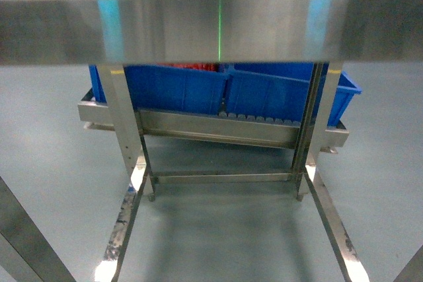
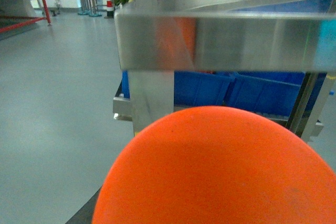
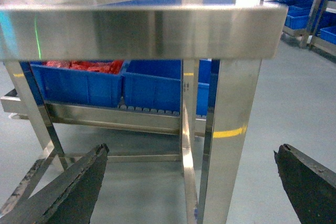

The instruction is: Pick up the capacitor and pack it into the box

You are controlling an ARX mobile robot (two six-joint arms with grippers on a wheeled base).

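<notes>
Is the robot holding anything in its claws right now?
The right gripper is open, with nothing between its dark fingers. The left gripper's view is blocked by an orange dome, and that one is most likely holding it.

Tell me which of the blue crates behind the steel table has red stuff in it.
The left crate of the two side by side holds red contents; the right crate beside it shows none.

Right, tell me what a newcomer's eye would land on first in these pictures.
The big orange dome filling the bottom of the left wrist view grabs attention first. Next come the blue crates on the low shelf behind the shiny steel table, the left one holding something red. In the right wrist view, the right gripper has its dark fingers spread wide, holding nothing.
</notes>
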